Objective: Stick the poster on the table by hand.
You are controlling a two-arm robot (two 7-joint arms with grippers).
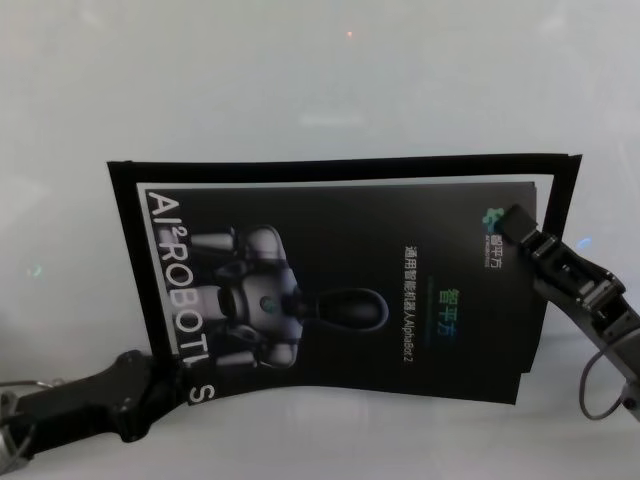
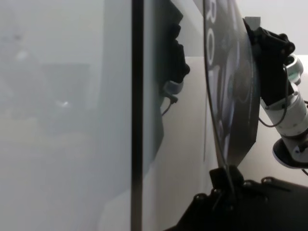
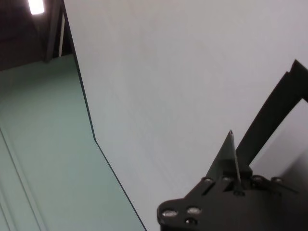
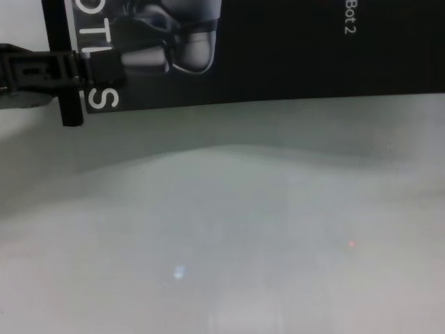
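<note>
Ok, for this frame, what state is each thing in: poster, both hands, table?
poster: held up off the table, bowed, not yet stuck down.
left hand: shut on the poster's near left edge, by the letter S.
right hand: shut on the poster's right edge.
table: pale, faintly shiny.

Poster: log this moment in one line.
poster held off table | left tool pinches near-left corner | right tool pinches right edge | not stuck yet

poster [image 1: 380,290]: black glossy sheet, white capitals, robot picture, bowed, held above the table
table [image 1: 300,80]: pale grey-white, faintly shiny
</note>
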